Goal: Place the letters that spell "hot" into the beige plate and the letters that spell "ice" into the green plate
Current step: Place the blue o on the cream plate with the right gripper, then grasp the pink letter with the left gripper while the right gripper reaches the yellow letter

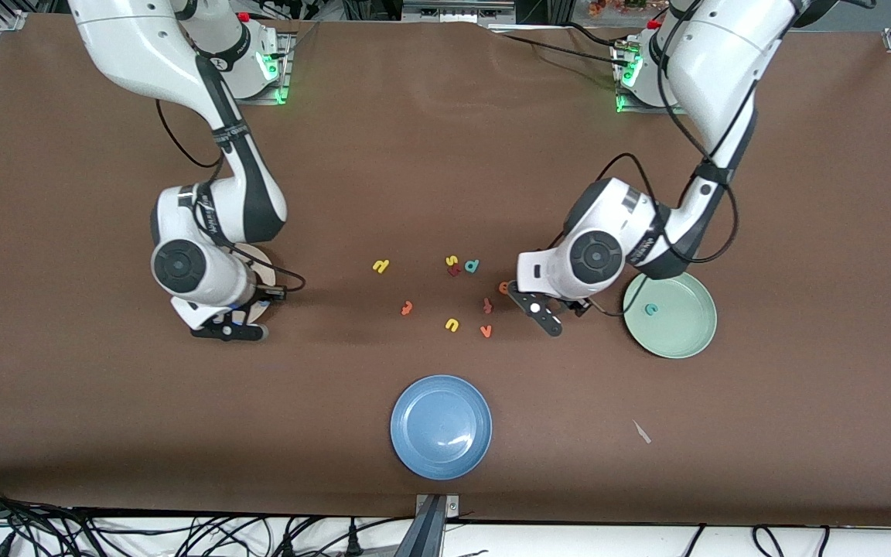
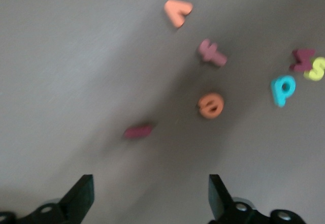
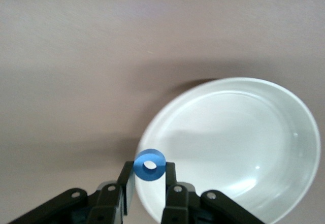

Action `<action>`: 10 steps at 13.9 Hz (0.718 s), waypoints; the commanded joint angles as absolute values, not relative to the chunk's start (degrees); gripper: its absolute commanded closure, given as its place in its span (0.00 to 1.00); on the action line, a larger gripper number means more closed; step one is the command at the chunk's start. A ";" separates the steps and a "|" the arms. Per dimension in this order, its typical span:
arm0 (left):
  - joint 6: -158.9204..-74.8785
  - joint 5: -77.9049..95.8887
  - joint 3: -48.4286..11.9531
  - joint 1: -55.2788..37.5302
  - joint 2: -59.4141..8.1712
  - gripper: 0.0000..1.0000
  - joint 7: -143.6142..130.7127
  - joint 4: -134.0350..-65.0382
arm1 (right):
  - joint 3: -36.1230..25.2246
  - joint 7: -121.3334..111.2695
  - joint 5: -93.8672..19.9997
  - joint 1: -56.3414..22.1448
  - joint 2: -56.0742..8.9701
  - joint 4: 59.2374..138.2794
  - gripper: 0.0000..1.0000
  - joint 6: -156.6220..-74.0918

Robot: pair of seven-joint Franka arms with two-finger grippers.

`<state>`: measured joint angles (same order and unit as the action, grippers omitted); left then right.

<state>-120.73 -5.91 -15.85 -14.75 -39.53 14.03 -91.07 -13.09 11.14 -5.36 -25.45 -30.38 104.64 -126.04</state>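
Letters first: the blue foam ring "o" (image 3: 149, 165) is pinched between the closed fingers of the right gripper (image 3: 149, 183), which hangs just over the rim of the round cream-beige plate (image 3: 228, 142) at the right arm's end of the table. That plate looks bare inside in the right wrist view; in the front view it's mostly hidden under the arm, only a sliver (image 1: 260, 259) showing. Over at the left arm's end, the round pale mint-green plate (image 1: 685, 333) has the teal foam "c" (image 1: 651, 309) lying in it, a bit off centre. The left gripper (image 1: 542, 317) sits low over the bare table between that plate and the scattered letters, fingers spread wide with nothing in them. Its wrist view picks up the short dark red bar "i" (image 2: 138, 130) just ahead of the open fingers, with the orange foam "e" (image 2: 210, 105) near it. The front view barely shows the "e" and hides the "i". Mid-table: yellow "h" (image 1: 452, 325), orange "t" (image 1: 407, 308), plus spare letters like the teal "d" (image 1: 472, 266) and orange "v" (image 1: 486, 331). The round blue plate (image 1: 441, 449), nearest the front camera, has no letters in it.
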 commanded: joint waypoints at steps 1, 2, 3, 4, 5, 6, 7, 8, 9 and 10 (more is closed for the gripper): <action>-126.20 -8.50 -15.38 -15.03 -41.65 0.18 14.24 -91.85 | -13.88 7.74 -5.45 -25.75 -25.05 117.22 0.68 -136.02; -127.60 -11.22 -15.47 -15.03 -42.79 0.21 14.50 -91.85 | -13.89 7.73 -5.80 -25.75 -24.96 118.38 0.59 -137.71; -127.97 -12.55 -15.47 -15.46 -43.06 0.23 14.50 -92.02 | -13.89 8.26 -6.06 -25.75 -24.96 118.39 0.10 -137.72; -128.06 -12.66 -15.38 -15.73 -43.15 0.28 14.50 -92.37 | -13.97 8.35 -6.15 -25.75 -24.79 118.04 0.00 -137.29; -128.14 -13.27 -15.38 -15.73 -43.15 0.34 14.50 -92.46 | -13.89 8.70 -6.24 -25.75 -24.61 117.43 0.00 -135.89; -128.14 -14.75 -15.38 -15.73 -43.50 0.35 14.50 -92.46 | -13.71 10.70 -7.63 -25.75 -24.70 115.42 0.00 -133.62; -128.23 -16.68 -15.47 -15.73 -43.85 0.36 14.50 -92.46 | -13.54 13.42 -9.21 -26.27 -24.96 113.31 0.00 -130.81; -128.23 -17.48 -15.47 -15.73 -44.29 0.37 14.50 -92.46 | -13.10 16.75 -10.27 -26.80 -25.31 111.55 0.00 -128.95; -128.23 -17.49 -15.47 -15.82 -44.38 0.37 14.50 -92.46 | -12.05 20.70 -10.63 -27.24 -25.40 110.92 0.00 -128.76; -128.23 -17.49 -15.47 -15.82 -44.38 0.37 14.41 -92.46 | -10.74 25.27 -10.63 -27.33 -25.49 110.66 0.00 -128.93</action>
